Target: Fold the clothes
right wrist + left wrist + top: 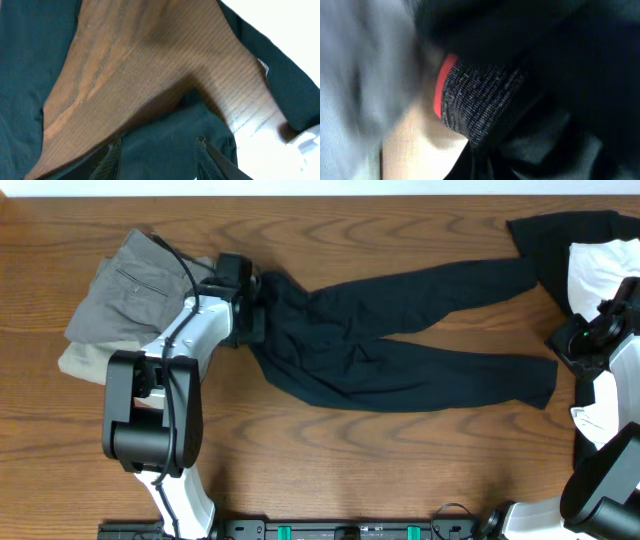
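Observation:
Long black trousers (400, 360) lie spread across the table, waistband at the left and legs running right. My left gripper (252, 305) sits on the waistband. The blurred left wrist view shows only the red lining (442, 85), the grey inner band (480, 102) and black cloth pressed close, with the closed fingertips visible at the bottom; it appears shut on the waistband. My right gripper (562, 345) is at the hem end of the lower leg. In the right wrist view its fingers (156, 145) are spread open above the dark leg cloth (165, 160).
A folded grey garment (130, 285) lies on a beige one (85, 360) at the far left, beside the left arm. A black garment (565, 235) and white garments (605, 270) lie at the right edge. Bare wooden table (150, 65) shows between the legs.

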`<state>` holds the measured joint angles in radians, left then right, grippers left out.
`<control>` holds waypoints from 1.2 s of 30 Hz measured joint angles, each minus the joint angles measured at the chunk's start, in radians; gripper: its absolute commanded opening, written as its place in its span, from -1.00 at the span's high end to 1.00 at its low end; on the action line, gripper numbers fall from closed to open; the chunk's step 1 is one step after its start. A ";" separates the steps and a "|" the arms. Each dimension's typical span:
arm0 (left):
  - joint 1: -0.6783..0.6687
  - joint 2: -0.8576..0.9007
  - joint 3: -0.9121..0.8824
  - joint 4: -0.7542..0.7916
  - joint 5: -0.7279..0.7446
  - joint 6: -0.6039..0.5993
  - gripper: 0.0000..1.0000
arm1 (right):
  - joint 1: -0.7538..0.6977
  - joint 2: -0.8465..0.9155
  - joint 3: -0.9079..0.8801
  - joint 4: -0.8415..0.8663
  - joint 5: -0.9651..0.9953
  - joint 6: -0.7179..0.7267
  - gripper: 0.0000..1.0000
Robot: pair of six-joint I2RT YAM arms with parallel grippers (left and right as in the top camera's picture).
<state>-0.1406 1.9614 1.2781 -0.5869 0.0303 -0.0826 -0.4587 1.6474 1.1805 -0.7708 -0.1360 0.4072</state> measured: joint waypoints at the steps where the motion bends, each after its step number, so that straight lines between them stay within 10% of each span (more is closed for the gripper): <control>1: 0.005 -0.007 0.000 -0.055 0.000 -0.005 0.88 | 0.000 0.000 0.000 -0.008 0.007 -0.002 0.08; 10: 0.100 -0.241 0.000 -0.312 0.000 -0.031 0.87 | 0.000 0.060 -0.009 -0.048 0.062 -0.008 -0.03; 28: 0.125 -0.319 0.000 -0.344 -0.008 -0.039 0.73 | 0.000 0.188 -0.121 -0.075 0.068 -0.037 0.02; 32: 0.125 -0.319 0.000 -0.344 -0.008 -0.044 0.71 | 0.000 0.151 -0.173 0.004 0.078 -0.046 0.72; 36: 0.125 -0.319 0.000 -0.344 -0.008 -0.045 0.70 | 0.000 0.145 -0.180 0.026 0.067 -0.052 0.95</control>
<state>-0.0158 1.6428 1.2781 -0.9314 0.0227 -0.1272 -0.4587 1.7924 1.0008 -0.7452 -0.0692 0.3550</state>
